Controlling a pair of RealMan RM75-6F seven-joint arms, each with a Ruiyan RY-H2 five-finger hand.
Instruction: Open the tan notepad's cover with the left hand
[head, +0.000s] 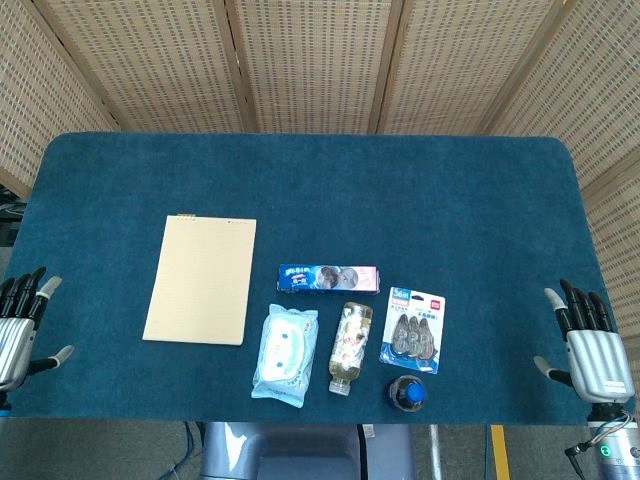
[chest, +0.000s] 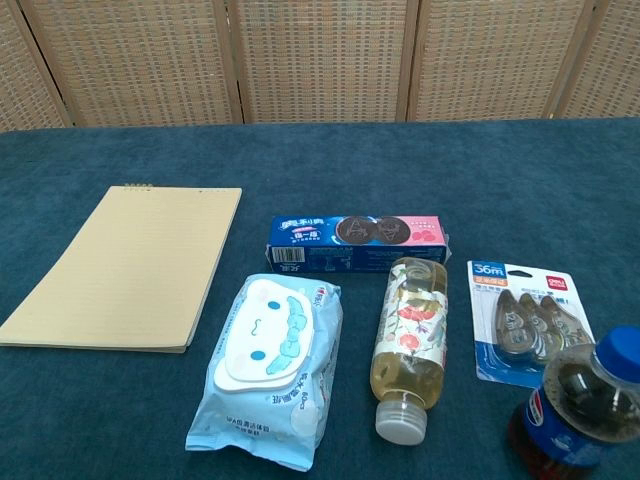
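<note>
A blue-carpeted table (head: 300, 180) spreads before a woven-cane screen (head: 310, 60), and on its left half the tan notepad (head: 200, 280) lies flat and closed, its long axis running from the near edge toward the screen, the bound end with its small rings pointing away from the robot. To the right of the pad, a pale-blue pack of wet wipes (head: 285, 352) with a cartoon face rests near the front edge; just beyond it a blue-and-pink cookie box (head: 328, 279) lies crosswise. Beside the wipes a clear bottle with a floral label (head: 350, 347) lies on its side, holding pale yellow liquid, its white cap toward the near edge. Further right sits a blister card of correction tapes (head: 413, 329), and in front of it a blue-capped cola bottle (head: 407, 393) stands upright with dark liquid inside. At the table's near corners, well apart from every object, the left hand (head: 18, 325) and the right hand (head: 590, 345) hover palm-down, fingers spread and holding nothing.
</note>
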